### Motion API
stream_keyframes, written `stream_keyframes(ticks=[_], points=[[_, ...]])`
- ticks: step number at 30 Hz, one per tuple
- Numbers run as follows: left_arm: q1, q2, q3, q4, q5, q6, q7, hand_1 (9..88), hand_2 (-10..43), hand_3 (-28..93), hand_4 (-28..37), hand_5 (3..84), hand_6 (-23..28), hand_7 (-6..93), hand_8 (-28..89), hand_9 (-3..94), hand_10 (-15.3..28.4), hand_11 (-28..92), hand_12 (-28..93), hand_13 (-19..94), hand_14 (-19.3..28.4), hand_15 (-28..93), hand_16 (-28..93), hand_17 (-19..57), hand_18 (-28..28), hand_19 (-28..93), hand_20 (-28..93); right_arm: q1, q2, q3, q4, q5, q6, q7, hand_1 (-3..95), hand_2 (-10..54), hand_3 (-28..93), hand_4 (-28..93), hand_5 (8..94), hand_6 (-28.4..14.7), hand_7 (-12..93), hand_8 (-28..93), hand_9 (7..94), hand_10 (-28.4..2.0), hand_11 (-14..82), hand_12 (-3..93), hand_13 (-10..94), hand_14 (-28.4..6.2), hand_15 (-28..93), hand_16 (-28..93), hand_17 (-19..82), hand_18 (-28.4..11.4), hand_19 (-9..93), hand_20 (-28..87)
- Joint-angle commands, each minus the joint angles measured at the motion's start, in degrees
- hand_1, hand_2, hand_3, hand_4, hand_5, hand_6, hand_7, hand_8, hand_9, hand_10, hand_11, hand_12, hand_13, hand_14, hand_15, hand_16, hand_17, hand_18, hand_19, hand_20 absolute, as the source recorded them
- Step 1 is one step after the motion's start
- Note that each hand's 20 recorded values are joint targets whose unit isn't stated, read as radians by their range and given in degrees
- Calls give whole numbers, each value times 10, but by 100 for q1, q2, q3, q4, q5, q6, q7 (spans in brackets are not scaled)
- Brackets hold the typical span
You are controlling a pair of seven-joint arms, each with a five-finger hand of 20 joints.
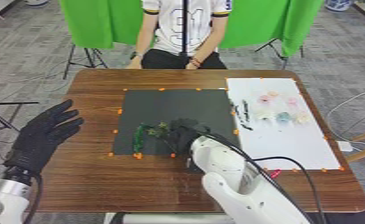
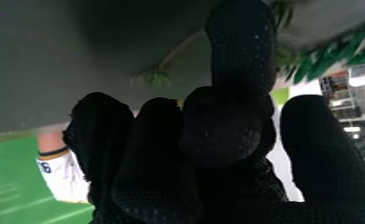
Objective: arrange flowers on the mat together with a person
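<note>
The table (image 1: 94,187) bears a dark mat (image 1: 183,102) and, towards its right edge, a white sheet (image 1: 312,152) with pale flowers (image 1: 283,117). My left hand (image 1: 50,131) is over the table's left edge, partly open, its fingers loosely bent. My right hand (image 1: 187,131) is over the mat's near half; whether it grips anything, I cannot tell. The step, I judge, is placing greenery: I should settle the stem flat, ease off straight up, and avoid dragging its neighbour. That garland (image 1: 138,137), deep green, narrow and frilly, lies near the mat's near left corner. The sprig (image 2: 152,76) at my right hand has a thin, bent, brownish stem and a spiky, yellow-green tuft.
</note>
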Motion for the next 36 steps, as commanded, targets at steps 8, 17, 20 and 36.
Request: stream_keyframes(ticks=[8, 17, 20, 36], points=[[12, 8, 25, 45, 12, -20, -19, 261, -2, 704, -248, 345, 47, 155, -77, 311, 130, 188, 191, 254, 162, 283, 27, -72, 234, 464, 115, -113, -204, -1, -43, 260, -185, -74, 62, 290, 667, -210, 892, 6, 444, -87, 937, -84, 572, 356, 888, -80, 785, 340, 595, -225, 932, 722], [98, -31, -59, 9, 16, 4, 6, 260, -1, 705, -247, 346, 47, 158, -78, 311, 129, 189, 192, 254, 162, 283, 27, -73, 235, 465, 116, -145, 55, 296, -151, -17, -21, -28, 73, 271, 683, -202, 891, 6, 441, -85, 937, -84, 568, 354, 886, -80, 782, 340, 593, -226, 932, 720], [114, -44, -74, 0, 20, 1, 19, 261, -2, 705, -248, 346, 47, 158, -78, 311, 130, 189, 191, 254, 162, 284, 28, -73, 235, 466, 116, -249, 210, 556, -361, 58, 21, 17, 74, 265, 690, -202, 891, 6, 441, -85, 937, -83, 569, 355, 887, -80, 782, 339, 592, -226, 932, 721], [450, -204, -325, -163, -59, 56, 187, 261, -1, 705, -248, 346, 48, 157, -78, 310, 131, 187, 191, 254, 161, 284, 26, -73, 234, 466, 116, -2524, 520, 4698, -1184, 6223, 345, -1585, 177, 135, 781, -193, 580, -59, 317, -105, 578, -170, 360, 302, 493, -156, 604, 257, 216, -211, 689, 434]])
